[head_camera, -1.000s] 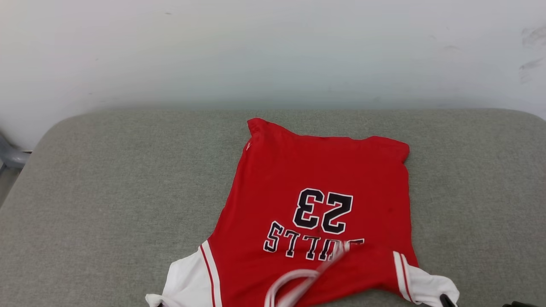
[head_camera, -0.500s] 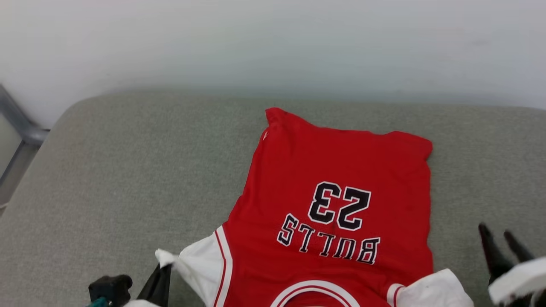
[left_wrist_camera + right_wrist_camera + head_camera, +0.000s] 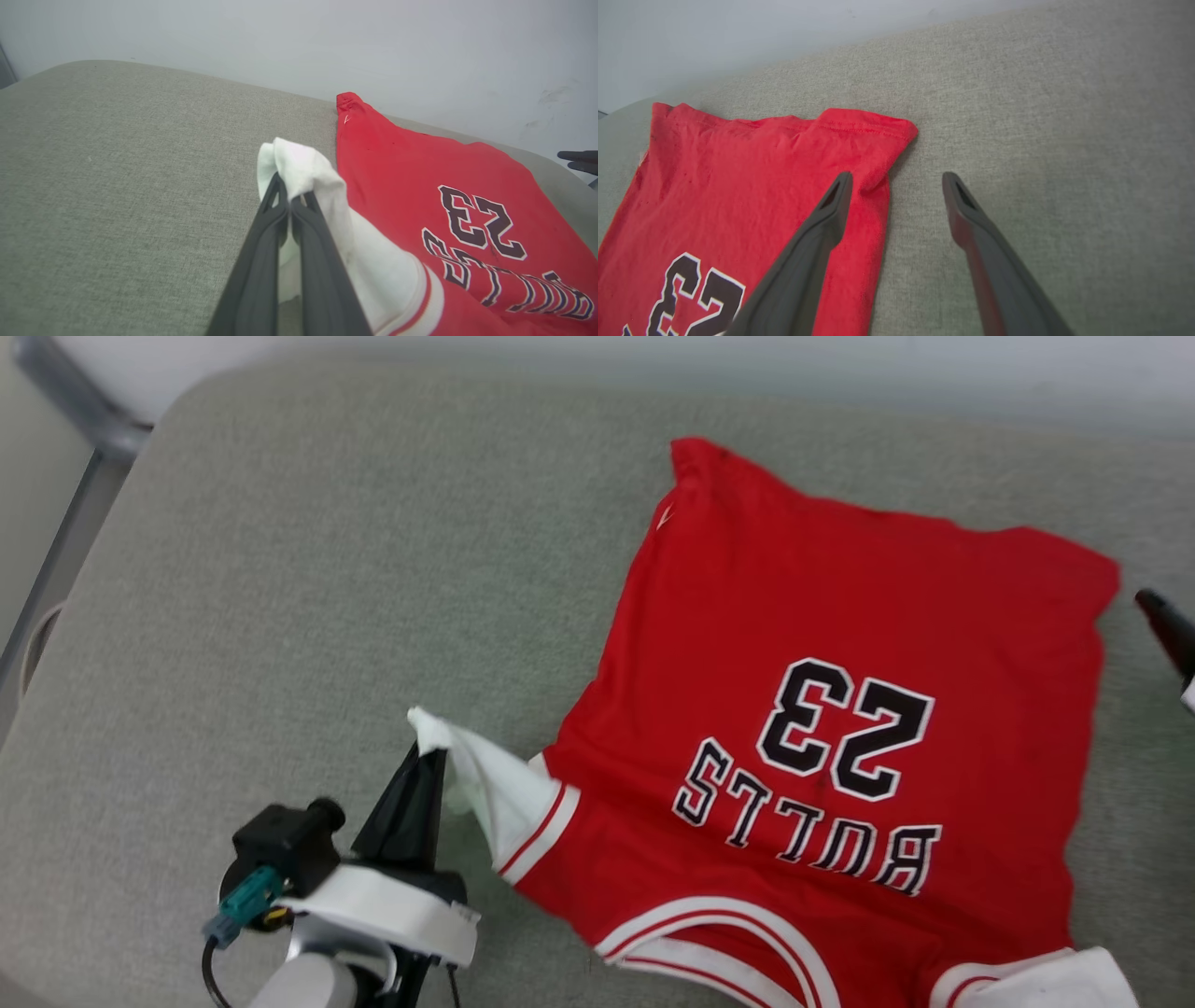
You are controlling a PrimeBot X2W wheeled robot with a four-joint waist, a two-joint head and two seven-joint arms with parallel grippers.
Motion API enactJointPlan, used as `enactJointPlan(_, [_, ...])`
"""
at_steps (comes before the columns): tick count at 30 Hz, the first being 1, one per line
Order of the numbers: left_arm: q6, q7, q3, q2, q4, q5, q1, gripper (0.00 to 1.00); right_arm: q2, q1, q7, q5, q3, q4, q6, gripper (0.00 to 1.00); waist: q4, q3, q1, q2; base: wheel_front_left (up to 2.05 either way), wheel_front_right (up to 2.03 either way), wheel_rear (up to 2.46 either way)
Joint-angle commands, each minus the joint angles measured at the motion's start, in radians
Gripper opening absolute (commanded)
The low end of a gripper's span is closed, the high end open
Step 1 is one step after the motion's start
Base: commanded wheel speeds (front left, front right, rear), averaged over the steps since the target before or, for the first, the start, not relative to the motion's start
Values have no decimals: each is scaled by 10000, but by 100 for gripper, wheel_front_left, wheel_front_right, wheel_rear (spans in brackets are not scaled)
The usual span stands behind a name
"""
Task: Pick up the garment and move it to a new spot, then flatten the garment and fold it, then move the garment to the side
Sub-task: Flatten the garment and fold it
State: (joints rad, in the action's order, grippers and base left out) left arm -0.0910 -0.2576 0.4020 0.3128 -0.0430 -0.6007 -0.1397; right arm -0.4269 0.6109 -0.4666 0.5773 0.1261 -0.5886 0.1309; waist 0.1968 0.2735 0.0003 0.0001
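Note:
The red garment (image 3: 822, 644) lies spread on the grey cushion, its "23" and "BULLS" lettering upside down to me and its hem at the far side. My left gripper (image 3: 428, 756) is shut on the garment's white left sleeve (image 3: 485, 784), lifting it off the cushion; the left wrist view shows the sleeve (image 3: 303, 168) draped over the closed fingertips. My right gripper (image 3: 896, 179) is open and hovers over the garment's far right hem corner (image 3: 878, 135), one finger above the red cloth, the other above bare cushion. A dark fingertip (image 3: 1167, 625) of it shows at the head view's right edge.
The grey cushion (image 3: 280, 597) stretches wide to the garment's left. A pale wall (image 3: 299, 42) rises behind it. A grey metal frame (image 3: 75, 401) stands off the cushion's far left corner. The other white sleeve (image 3: 1046, 980) lies at the near right.
The head camera has swung down and left, shifting the whole picture. My left gripper has risen into view holding the white sleeve. My right gripper has moved forward to the far hem corner.

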Motion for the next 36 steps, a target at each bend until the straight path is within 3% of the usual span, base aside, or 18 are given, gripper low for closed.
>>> enactJointPlan(1, [44,-50,-2,-71,115,86,-256,0,-125,362,-224,-161,10,-148,-4,100,646,771,-3,-1,0,0,0])
enactJointPlan(4, [213,-75,32,-316,332,343,-698,0,-446,1416,-1050,-636,131,-696,-4,100,997,1361,-3,-1,0,0,0])
enactJointPlan(8, [372,-88,-6,-551,487,551,-971,0,-414,1993,-1706,-1107,172,-1227,-4,100,1162,1827,-3,-1,0,0,0])
enactJointPlan(14, [566,-94,-234,-876,504,811,-911,0,70,1462,-3703,-1635,224,-2815,-11,100,1211,2006,-3,-1,0,0,0])
enactJointPlan(15, [578,-95,-282,-921,458,819,-859,0,192,1357,-3973,-1671,289,-3008,-11,52,1205,1987,-3,-1,0,0,0])
enactJointPlan(17, [635,-95,-390,-1004,375,876,-796,0,369,1341,-4233,-1797,464,-3121,-11,0,1162,1932,-3,-1,0,0,0])
enactJointPlan(20, [720,-94,-533,-1070,198,949,-711,0,460,1541,-4028,-1840,660,-2811,-7,0,1048,1773,-3,-1,0,0,0])
enactJointPlan(26, [776,-88,-822,-1018,-272,912,-454,0,-115,1651,-3470,-1839,991,-1797,-10,0,676,1005,-3,-1,0,0,0])
enactJointPlan(29, [695,-85,-1004,-905,-461,857,-242,0,-309,1195,-3306,-1772,1072,-1128,-11,0,362,510,-3,-1,0,0,0])
enactJointPlan(36, [465,47,-1410,-590,-771,587,425,0,-6,-676,-3212,-1557,1329,430,-8,0,-572,-529,-3,-1,0,0,0])
